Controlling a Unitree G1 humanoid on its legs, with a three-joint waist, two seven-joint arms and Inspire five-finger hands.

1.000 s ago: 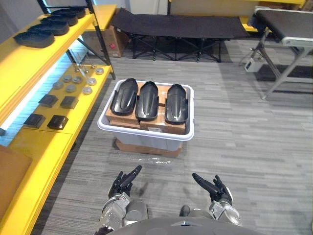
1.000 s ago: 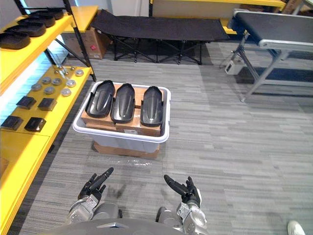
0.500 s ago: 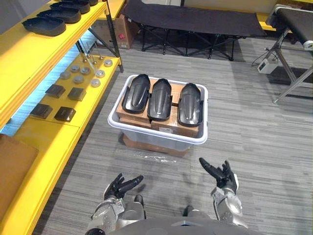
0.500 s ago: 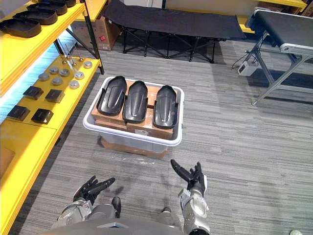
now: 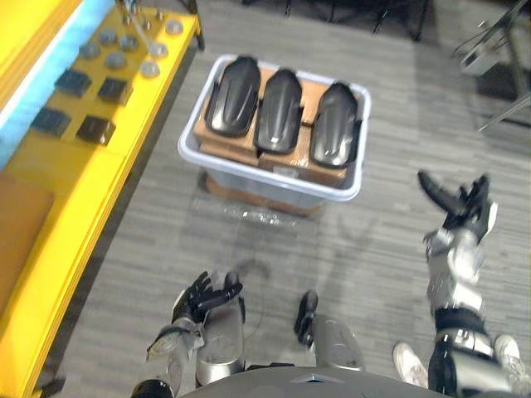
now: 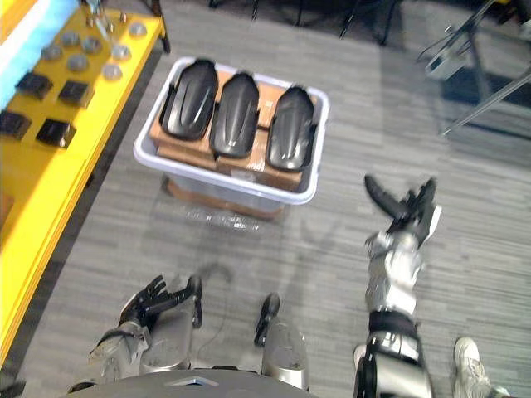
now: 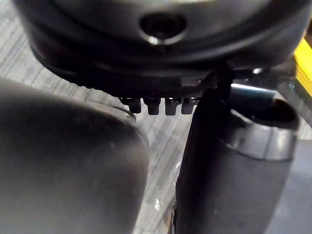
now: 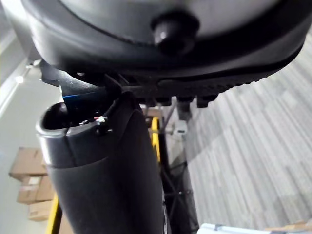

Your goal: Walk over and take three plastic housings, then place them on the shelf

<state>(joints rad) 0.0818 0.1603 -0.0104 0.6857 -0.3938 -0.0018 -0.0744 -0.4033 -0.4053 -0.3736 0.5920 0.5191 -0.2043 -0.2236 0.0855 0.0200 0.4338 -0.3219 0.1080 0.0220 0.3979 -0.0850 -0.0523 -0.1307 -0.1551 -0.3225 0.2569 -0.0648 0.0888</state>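
Right hand (image 5: 459,207), fingers spread and empty like the left hand (image 5: 202,297) at 7 o'clock, has swung out to 3 o'clock; plastic housings (image 5: 280,110) at 12 o'clock sit nearer, none taken.

Three housings (image 5: 282,112) abreast in bin (image 5: 265,184), shelf (image 5: 50,215) at left

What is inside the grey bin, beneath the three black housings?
Three plastic housings lie side by side on brown cardboard boxes inside the grey bin. The boxes cover whatever is lower, so the bin's bottom cannot be seen.
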